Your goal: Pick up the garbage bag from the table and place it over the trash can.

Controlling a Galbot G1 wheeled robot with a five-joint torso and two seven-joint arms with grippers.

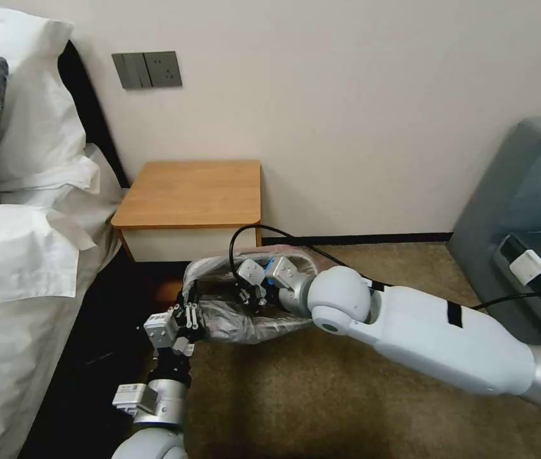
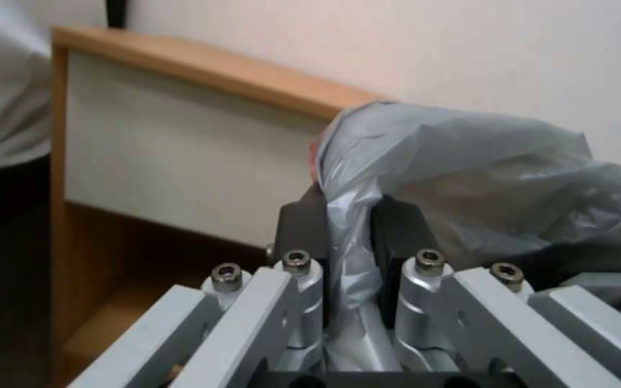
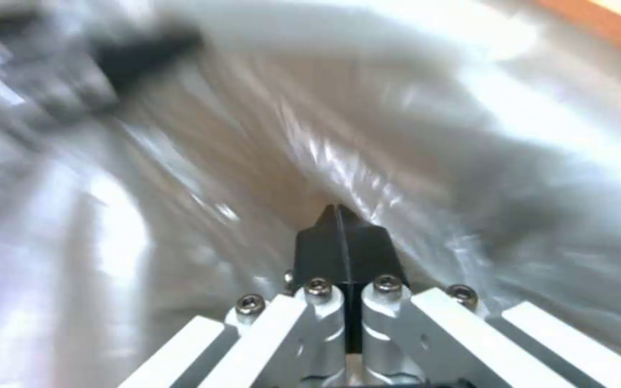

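Left pincer (image 2: 346, 237) clamps garbage bag (image 1: 245, 315) rim, right pincer (image 3: 340, 229) closed inside it; bag off counter (image 1: 194, 191), seemingly stretched over bin, fitting unfinished.

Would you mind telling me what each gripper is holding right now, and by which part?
The left gripper pinches a fold of the garbage bag at its near edge. The right gripper is shut inside the bag's opening; no plastic shows between its fingertips.

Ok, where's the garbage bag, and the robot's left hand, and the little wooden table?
garbage bag (image 2: 469, 161), left wrist view, on its crinkly grey bulge.
left hand (image 2: 350, 237), left wrist view, between its fingertips, pinching the bag.
table (image 1: 194, 191), head view, on its bare wooden top.
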